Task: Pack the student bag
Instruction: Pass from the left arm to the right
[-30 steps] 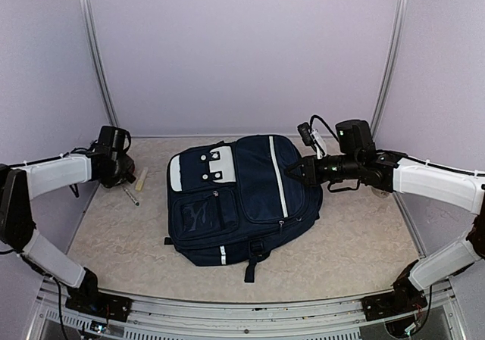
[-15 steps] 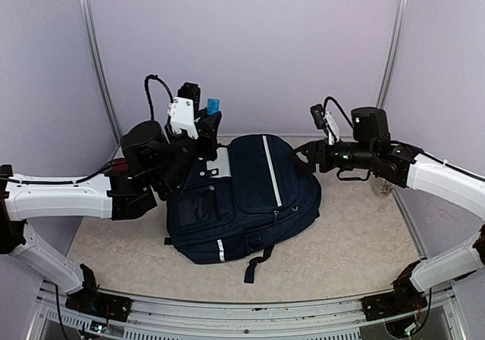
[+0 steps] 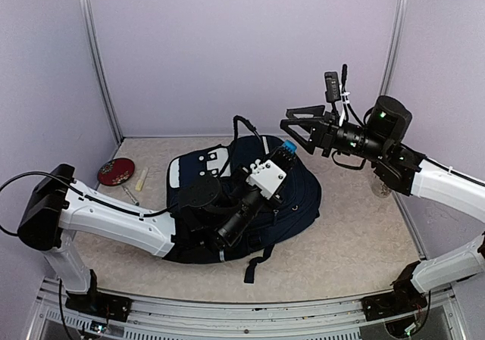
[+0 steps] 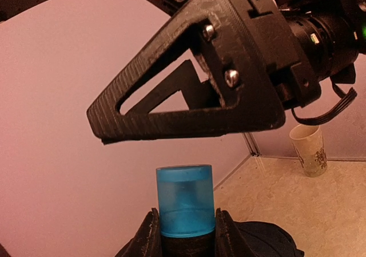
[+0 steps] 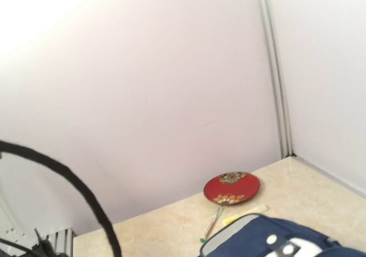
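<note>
Above the student bag (image 3: pixel 305 194), left gripper (image 3: pixel 283 153) pinches a blue-capped tube (image 4: pixel 185 202).

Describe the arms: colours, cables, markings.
Both alike: left arm and right arm have white links, black joints, loose black cables. White camera block on the left wrist; green light on the right. Jaws black, ribbed, triangular with cut-outs.
</note>
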You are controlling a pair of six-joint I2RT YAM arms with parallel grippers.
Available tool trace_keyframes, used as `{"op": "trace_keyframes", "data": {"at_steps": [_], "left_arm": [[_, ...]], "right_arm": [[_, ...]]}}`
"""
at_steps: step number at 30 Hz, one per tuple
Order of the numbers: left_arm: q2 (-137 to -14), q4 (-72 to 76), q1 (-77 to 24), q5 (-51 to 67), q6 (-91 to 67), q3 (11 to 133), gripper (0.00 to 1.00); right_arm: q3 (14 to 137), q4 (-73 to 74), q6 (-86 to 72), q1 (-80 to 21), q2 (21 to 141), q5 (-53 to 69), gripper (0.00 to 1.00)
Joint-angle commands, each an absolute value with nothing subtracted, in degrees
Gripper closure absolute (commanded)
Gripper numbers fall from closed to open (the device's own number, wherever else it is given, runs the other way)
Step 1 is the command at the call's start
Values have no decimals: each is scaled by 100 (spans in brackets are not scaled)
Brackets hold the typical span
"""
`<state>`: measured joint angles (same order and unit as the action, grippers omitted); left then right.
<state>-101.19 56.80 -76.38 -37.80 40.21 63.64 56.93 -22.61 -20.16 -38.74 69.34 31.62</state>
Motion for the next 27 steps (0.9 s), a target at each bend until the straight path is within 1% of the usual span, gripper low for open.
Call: {"op": "trace_keyframes", "data": {"at_steps": [1,4,7,12,14,15,18,19,21,22,23,24,25,27], "left_arm": [[-10181,6258,-7680,-3841,4375,6712,100],[-10193,6335,-7673,-3848,4393,6673,100],[-10231,6322,-7673,-3864,4357,6684,100],[-10295,6316,-7673,-3978,4364,6744,100],[-10316,6318,-7666,-4051,4357,6780,100],[-10326,6315,-7658,-4079,4360,6778,100],[-10338,6294,-7632,-4143,4340,6763,100],[-10336,6298,-7633,-4152,4329,6753,100],[-10331,6309,-7623,-4148,4297,6733,100],[-10335,6318,-7624,-4148,4283,6736,100],[-10342,6326,-7626,-4150,4282,6725,100],[-10333,6334,-7624,-4160,4275,6724,100],[-10330,6343,-7628,-4161,4284,6724,100],[-10322,6352,-7619,-4162,4304,6721,100]], "right_arm": [[5564,-2353,-1872,-3920,6905,3357,33],[5478,-2142,-1769,-3920,6829,3332,36],[5323,-2127,-1743,-3920,6803,3372,48],[5387,-2021,-1688,-3920,6953,3912,55],[5389,-1983,-1657,-3920,6986,4077,55],[5374,-1994,-1636,-3920,6983,4191,53],[5307,-2087,-1610,-3920,6918,4510,44],[5268,-2108,-1605,-3920,6880,4502,42],[5208,-2118,-1592,-3911,6822,4334,44],[5202,-2104,-1587,-3911,6807,4287,48],[5199,-2082,-1590,-3909,6806,4240,54],[5207,-2050,-1589,-3911,6810,4204,56],[5218,-2010,-1572,-3907,6828,4180,56],[5252,-1879,-1529,-3908,6854,4189,47]]}}
